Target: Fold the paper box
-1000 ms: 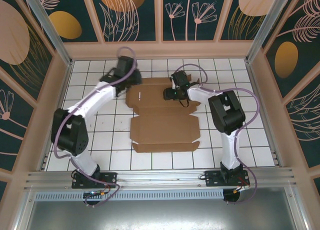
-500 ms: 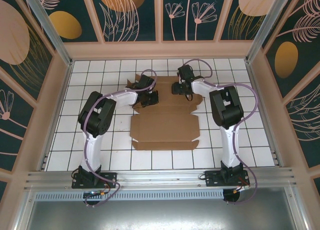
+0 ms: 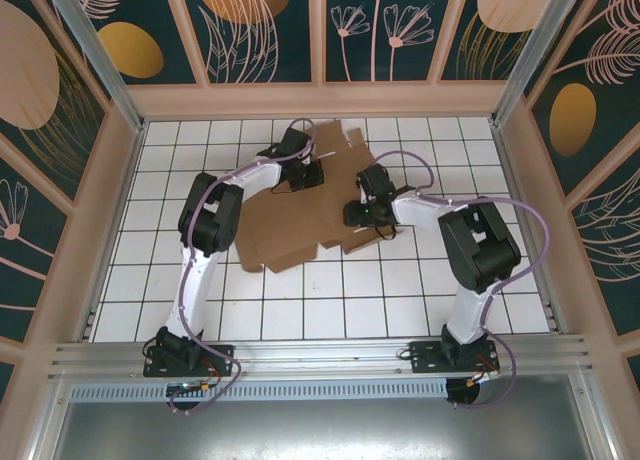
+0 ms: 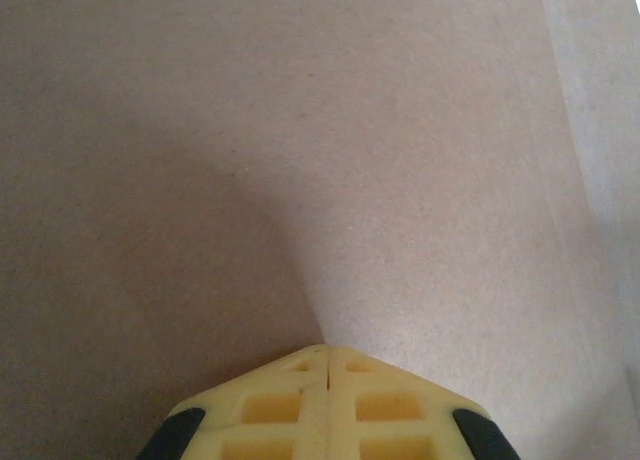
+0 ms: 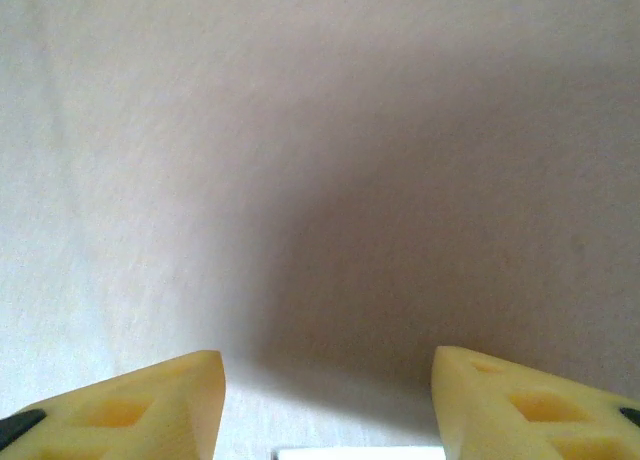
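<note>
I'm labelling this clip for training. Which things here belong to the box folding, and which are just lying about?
For the job: paper box, left gripper, right gripper.
Just surroundings: tiled table, patterned wall panels, metal rail.

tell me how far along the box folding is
Done: no fold clearly made; the cardboard box is an open sheet lying askew on the table, no walls up. In hand: the left gripper, shut, and the right gripper, open, both sit close against the sheet. Left: all the folding and closing.
</note>
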